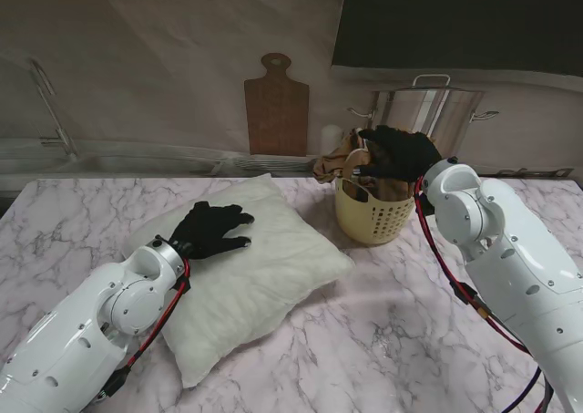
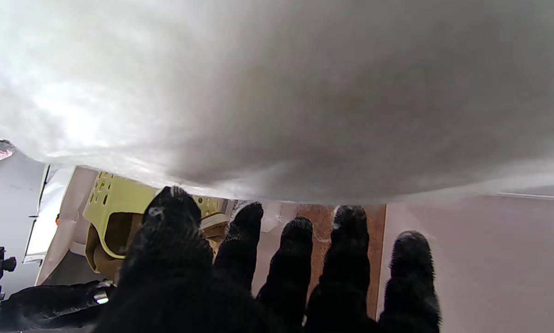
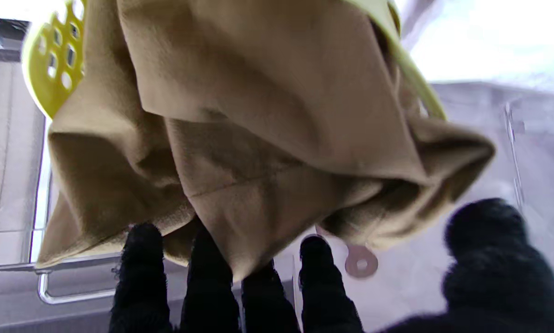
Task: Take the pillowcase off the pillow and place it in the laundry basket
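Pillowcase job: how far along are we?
Done: the pillow lies bare and white on the table, the left hand resting open on it. In hand: the tan pillowcase is bunched over the yellow laundry basket, partly inside, partly draped over its rim, with the right hand at it; whether its fingers grip the cloth is unclear. Left: get the overhang into the basket and withdraw.

A wooden cutting board (image 1: 276,106) and steel stockpot (image 1: 426,109) stand behind the marble table (image 1: 392,322).

One pillow (image 1: 260,276), one pillowcase (image 1: 339,162), one basket (image 1: 372,218) — plus one pot (image 1: 428,109), one board (image 1: 276,108) — and two hands: left (image 1: 211,229), right (image 1: 399,154).
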Available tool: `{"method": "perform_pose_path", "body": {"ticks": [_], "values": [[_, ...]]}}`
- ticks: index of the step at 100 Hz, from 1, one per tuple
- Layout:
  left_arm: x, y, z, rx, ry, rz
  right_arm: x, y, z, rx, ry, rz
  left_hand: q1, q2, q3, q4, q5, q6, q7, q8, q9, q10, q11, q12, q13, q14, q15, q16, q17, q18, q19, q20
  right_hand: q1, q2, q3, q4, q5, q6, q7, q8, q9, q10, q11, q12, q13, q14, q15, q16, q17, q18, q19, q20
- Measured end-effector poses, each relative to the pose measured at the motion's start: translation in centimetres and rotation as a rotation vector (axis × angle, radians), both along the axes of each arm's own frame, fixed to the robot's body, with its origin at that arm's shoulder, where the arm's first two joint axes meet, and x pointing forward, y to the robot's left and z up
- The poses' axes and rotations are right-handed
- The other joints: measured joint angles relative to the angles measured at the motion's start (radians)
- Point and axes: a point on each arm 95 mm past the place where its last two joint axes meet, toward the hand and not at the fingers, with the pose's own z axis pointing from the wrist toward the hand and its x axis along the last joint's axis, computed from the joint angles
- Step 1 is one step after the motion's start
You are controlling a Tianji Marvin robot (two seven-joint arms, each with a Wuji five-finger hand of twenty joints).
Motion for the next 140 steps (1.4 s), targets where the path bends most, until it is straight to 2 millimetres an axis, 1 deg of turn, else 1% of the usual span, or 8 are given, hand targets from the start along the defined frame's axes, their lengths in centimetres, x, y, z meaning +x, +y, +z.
{"method": "perform_pose_path", "body": {"ticks": [18, 29, 47, 71, 90, 104, 123, 140], "values": [[0.1, 0.2, 0.4, -0.028, -0.017, 0.01, -0.7, 0.1, 0.6, 0.105, -0.041, -0.014, 0.0, 0.0, 0.0, 0.0, -0.003, 0.002, 0.0, 0.0, 0.0, 0.0, 0.0, 0.0, 0.0, 0.0, 0.0, 0.0, 0.0, 0.0, 0.0, 0.0, 0.106, 0.006, -0.058, 0.017, 0.081, -0.017, 0.092, 0.006, 0.175, -0.026, 0.164, 0.085, 0.25, -0.004, 0.099, 0.077, 0.137, 0.037, 0.227, 0.12], [0.2, 0.3, 0.7, -0.049, -0.025, 0.016, -1.7, 0.5, 1.0, 0.141, -0.031, -0.012, 0.0, 0.0, 0.0, 0.0, -0.022, 0.005, -0.009, -0.001, 0.0, 0.0, 0.0, 0.0, 0.0, 0.0, 0.0, 0.0, 0.001, 0.0, 0.0, 0.0, 0.108, 0.041, -0.091, 0.019, 0.063, -0.017, 0.084, -0.012, 0.244, -0.051, 0.189, 0.098, 0.357, -0.004, 0.13, 0.119, 0.182, 0.062, 0.336, 0.13], [0.2, 0.2, 1.1, -0.072, -0.04, 0.018, -2.5, 0.8, 1.3, 0.239, -0.047, -0.003, 0.0, 0.0, 0.0, 0.0, -0.031, 0.019, -0.013, -0.012, 0.015, 0.0, 0.036, 0.048, 0.02, 0.0, 0.024, 0.021, 0.004, 0.0, 0.0, 0.008, 0.27, 0.095, -0.191, 0.032, 0.083, -0.017, 0.12, -0.024, 0.369, -0.064, 0.243, 0.133, 0.516, -0.006, 0.212, 0.187, 0.264, 0.07, 0.502, 0.108], [0.5, -0.2, 1.8, -0.159, -0.06, 0.045, -2.6, 1.3, 1.9, 0.385, -0.053, 0.017, 0.0, 0.007, 0.0, 0.0, -0.033, 0.034, -0.013, -0.013, -0.005, 0.026, 0.081, 0.208, 0.019, -0.001, 0.107, 0.193, 0.017, -0.006, 0.0, 0.058, 0.303, 0.101, -0.228, 0.042, 0.157, -0.029, 0.201, -0.024, 0.445, -0.064, 0.293, 0.174, 0.509, -0.01, 0.218, 0.205, 0.224, 0.07, 0.502, 0.086], [1.0, -0.8, 2.2, -0.301, -0.076, 0.074, -3.0, 1.5, 2.2, 0.298, -0.086, 0.016, -0.01, 0.031, 0.0, 0.0, -0.084, 0.049, -0.027, -0.013, -0.145, 0.056, -0.046, -0.008, -0.087, 0.008, -0.03, 0.001, -0.001, -0.025, 0.0, -0.032, 0.274, 0.101, -0.231, 0.042, 0.278, -0.094, 0.267, -0.024, 0.489, -0.064, 0.379, 0.309, 0.359, -0.014, 0.151, 0.168, 0.091, 0.07, 0.377, 0.025], [1.2, -1.1, 2.3, -0.31, -0.083, 0.079, -3.1, 1.3, 1.9, 0.212, -0.027, 0.021, -0.014, 0.031, 0.0, 0.0, -0.092, 0.053, -0.028, -0.015, -0.145, 0.058, -0.05, -0.026, -0.085, 0.013, -0.029, -0.014, -0.012, -0.031, 0.0, -0.05, 0.207, 0.102, -0.24, 0.042, 0.276, -0.256, 0.294, -0.024, 0.214, -0.046, 0.359, 0.366, 0.226, 0.02, 0.101, 0.13, 0.05, 0.089, 0.326, 0.013], [1.2, -1.1, 2.4, -0.305, -0.087, 0.079, -3.3, 0.9, 1.9, 0.173, -0.008, 0.019, -0.023, 0.037, 0.0, 0.0, -0.092, 0.054, -0.028, -0.023, -0.145, 0.058, -0.05, -0.032, -0.085, 0.013, -0.028, -0.022, -0.023, -0.031, 0.0, -0.055, 0.127, 0.155, -0.267, 0.044, 0.054, -0.219, 0.127, -0.087, 0.026, -0.076, 0.058, 0.106, 0.198, 0.041, 0.097, 0.121, 0.079, 0.097, 0.357, 0.068], [1.3, -1.0, 2.4, -0.302, -0.091, 0.081, -3.2, 0.6, 2.1, 0.13, -0.094, 0.017, -0.024, 0.039, 0.0, 0.0, -0.092, 0.054, -0.028, -0.023, -0.145, 0.058, -0.05, -0.033, -0.085, 0.013, -0.028, -0.023, -0.024, -0.029, 0.0, -0.056, 0.116, 0.153, -0.262, 0.044, 0.028, -0.168, 0.081, -0.098, 0.002, -0.102, 0.011, 0.009, 0.065, 0.002, 0.025, 0.078, -0.034, 0.087, 0.211, 0.034]]}}
